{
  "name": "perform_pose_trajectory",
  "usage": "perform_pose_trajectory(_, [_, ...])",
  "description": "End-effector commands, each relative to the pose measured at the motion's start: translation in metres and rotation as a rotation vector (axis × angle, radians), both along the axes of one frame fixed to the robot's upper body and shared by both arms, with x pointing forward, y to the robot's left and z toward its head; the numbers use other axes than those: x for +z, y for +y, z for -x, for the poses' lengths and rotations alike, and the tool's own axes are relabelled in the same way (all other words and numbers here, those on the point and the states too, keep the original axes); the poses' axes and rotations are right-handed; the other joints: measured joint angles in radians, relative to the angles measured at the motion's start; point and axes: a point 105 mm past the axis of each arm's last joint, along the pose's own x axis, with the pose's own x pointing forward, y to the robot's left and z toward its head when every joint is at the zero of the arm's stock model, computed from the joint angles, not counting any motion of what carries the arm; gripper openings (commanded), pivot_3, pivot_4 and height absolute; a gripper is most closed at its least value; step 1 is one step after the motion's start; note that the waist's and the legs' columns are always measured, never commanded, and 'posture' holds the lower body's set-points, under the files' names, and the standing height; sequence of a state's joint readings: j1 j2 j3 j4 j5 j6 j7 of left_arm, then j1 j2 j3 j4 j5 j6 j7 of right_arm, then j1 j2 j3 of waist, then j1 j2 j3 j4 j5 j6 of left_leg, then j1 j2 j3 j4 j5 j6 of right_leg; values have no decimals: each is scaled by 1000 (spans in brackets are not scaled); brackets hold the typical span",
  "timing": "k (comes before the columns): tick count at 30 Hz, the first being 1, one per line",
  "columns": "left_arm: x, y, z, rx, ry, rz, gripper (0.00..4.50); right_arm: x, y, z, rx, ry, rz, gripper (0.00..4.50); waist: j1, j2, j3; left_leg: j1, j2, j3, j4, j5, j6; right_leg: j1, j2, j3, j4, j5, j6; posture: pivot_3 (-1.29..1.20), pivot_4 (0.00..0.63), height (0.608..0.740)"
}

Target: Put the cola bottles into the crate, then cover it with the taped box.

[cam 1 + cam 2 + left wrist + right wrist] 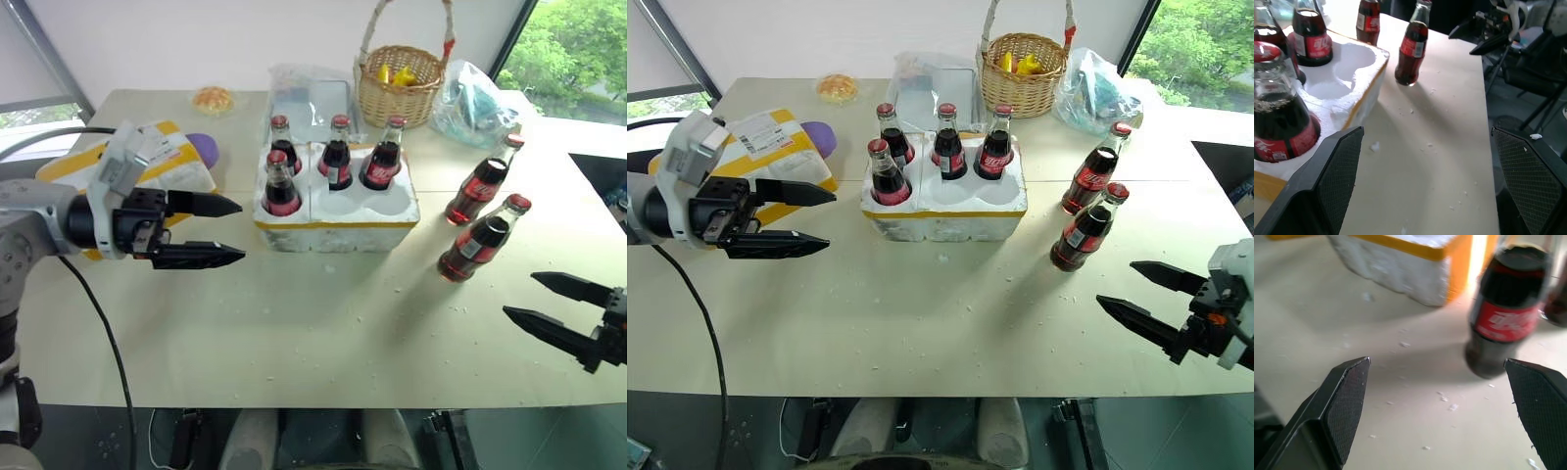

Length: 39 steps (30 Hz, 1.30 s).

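**Currently: four bottles seated, two loose, both sets of fingers spread and empty**

Crate [338,227] sits mid-worktop [294,333], yellow strip along its upper edge. Four cola bottles [335,152] stand upright in its wells: three across the far row, one at near left [280,185]. The two remaining near wells are bare white foam.

Two more bottles stand on the worktop to the right of the crate, apart from it: the nearer one [482,238] and one behind it [485,180]. In the right wrist view the nearer bottle is blurred and its neck is cut off at the frame edge.

Taped box [171,157] lies at the left, partly hidden behind the left gripper [211,230]; its yellow bands, much of its white top and part of the label show. A purple object [203,149] pokes out just behind it, shape unclear.

Left gripper hangs left of the crate, fingers spread, holding nothing. Right gripper [1141,294] hangs at the near right edge, fingers spread, empty, partly cut off by the frame in the left eye view.

Wicker basket [400,83] and clear plastic bags at the far edge; contents hard to make out.
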State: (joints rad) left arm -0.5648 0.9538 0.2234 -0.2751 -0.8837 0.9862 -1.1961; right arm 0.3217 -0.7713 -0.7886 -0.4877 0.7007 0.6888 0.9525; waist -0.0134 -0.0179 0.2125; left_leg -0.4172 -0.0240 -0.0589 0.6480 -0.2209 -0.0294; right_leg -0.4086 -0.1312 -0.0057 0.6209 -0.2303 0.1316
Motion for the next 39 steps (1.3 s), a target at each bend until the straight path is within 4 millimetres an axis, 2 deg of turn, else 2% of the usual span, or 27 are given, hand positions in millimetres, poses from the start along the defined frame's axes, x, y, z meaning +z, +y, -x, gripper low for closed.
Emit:
perform_pose_trajectory(1, [14,0,-1,18,-69,31,4357,1,-8,-14,-71,-92,-19,4500,1,0,0,0,1,0,0,0,0,0,1,0,0,0,0,0,150,737])
perform_pose_trajectory(7, [13,0,1,27,-72,30,4357,-7,-8,-31,-100,-120,-112,4500,2,0,0,-1,1,-1,-2,0,0,0,3,0,-1,0,-1,0,150,737])
perform_pose_trajectory(14, [13,1,2,34,-76,22,4357,-8,0,-44,-74,-133,-188,4500,1,0,0,0,1,-1,-1,0,0,0,3,0,-1,0,-1,0,150,737])
perform_pose_trajectory(19, [15,0,2,34,-84,18,4357,-9,-2,-58,-91,-138,-225,4500,2,0,0,0,2,-1,-1,0,0,0,3,0,-1,0,-1,0,150,737])
perform_pose_trajectory(29, [17,-4,3,27,-94,8,4357,-19,13,-80,-41,-120,-288,4500,0,0,0,0,2,-1,-1,0,0,0,4,0,-1,1,-1,0,150,737])
perform_pose_trajectory(39, [17,-11,7,1,-94,6,4357,-27,19,-101,-40,-111,-314,4500,0,0,0,0,2,-1,-2,0,0,0,4,0,-1,1,-1,0,150,737])
